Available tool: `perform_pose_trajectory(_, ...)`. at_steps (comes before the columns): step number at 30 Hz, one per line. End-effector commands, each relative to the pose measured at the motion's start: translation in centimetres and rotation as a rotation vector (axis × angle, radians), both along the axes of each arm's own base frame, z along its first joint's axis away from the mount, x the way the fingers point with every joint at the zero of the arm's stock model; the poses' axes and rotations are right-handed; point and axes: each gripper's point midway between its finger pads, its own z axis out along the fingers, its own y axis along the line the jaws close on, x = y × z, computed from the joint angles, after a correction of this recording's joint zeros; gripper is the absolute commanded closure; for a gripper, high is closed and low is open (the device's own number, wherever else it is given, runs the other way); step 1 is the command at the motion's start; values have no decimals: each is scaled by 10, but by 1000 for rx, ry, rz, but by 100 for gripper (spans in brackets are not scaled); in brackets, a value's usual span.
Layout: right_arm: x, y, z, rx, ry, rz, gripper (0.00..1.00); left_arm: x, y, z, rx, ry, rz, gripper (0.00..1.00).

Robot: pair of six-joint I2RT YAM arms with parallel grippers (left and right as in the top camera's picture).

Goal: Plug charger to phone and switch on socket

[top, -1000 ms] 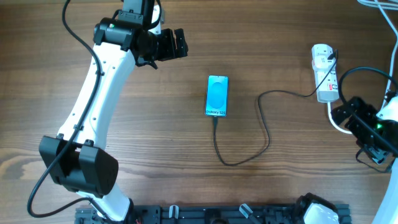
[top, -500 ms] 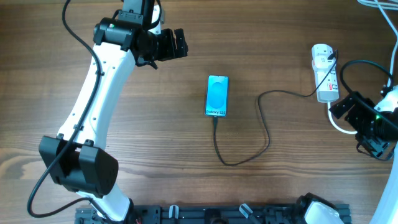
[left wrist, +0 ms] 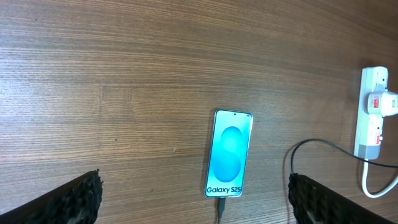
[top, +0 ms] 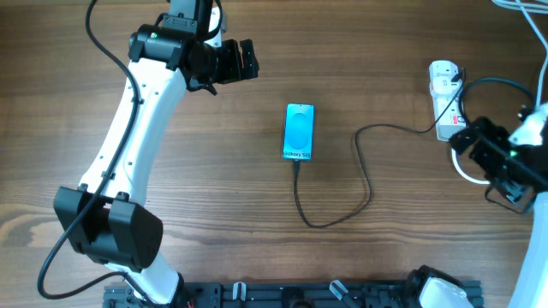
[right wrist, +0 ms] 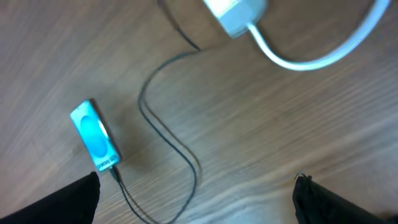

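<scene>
The phone (top: 299, 131) lies flat at the table's centre, its cyan screen up, also in the left wrist view (left wrist: 230, 152) and the right wrist view (right wrist: 94, 135). The charger (top: 366, 184) loops in a thin black line from the phone's near end to the socket (top: 446, 101); its small plug (left wrist: 219, 208) sits against the phone's lower edge. The socket (left wrist: 372, 118) is a white strip with a red switch (left wrist: 375, 102). My left gripper (top: 253, 60) hovers open up-left of the phone. My right gripper (top: 468, 144) is open, just below the socket.
A thick white lead (right wrist: 311, 59) curves away from the socket's end and passes near my right gripper. Black robot cables (top: 501, 85) arc over the right edge. A black rail (top: 300, 295) runs along the front edge.
My right gripper has moved up and left, closer to the socket's near end. The left arm, phone and charger have stayed still.
</scene>
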Motion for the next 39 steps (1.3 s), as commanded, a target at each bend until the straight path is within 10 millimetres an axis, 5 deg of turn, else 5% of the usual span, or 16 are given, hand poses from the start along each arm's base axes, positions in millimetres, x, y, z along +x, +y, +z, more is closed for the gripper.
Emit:
perform_pose_trajectory(1, 11, 27, 15, -52, -142, 143, 0, 1, 2, -5, 4, 13, 14, 0)
perform_pose_trajectory(5, 27, 63, 37, -116, -377, 289, 0, 1, 2, -5, 4, 13, 14, 0)
perform_pose_trajectory(10, 20, 95, 55, -175, -622, 392, 0, 1, 2, -5, 4, 13, 14, 0)
perform_pose_trajectory(19, 4, 94, 15, -259, -694, 417, 0, 1, 2, -5, 4, 13, 14, 0)
perform_pose_trajectory(31, -11, 105, 30, -334, -993, 456, 0, 1, 2, -5, 4, 13, 14, 0)
perform_pose_trajectory(39, -14, 114, 7, -398, -1080, 526, 0, 1, 2, -5, 4, 13, 14, 0)
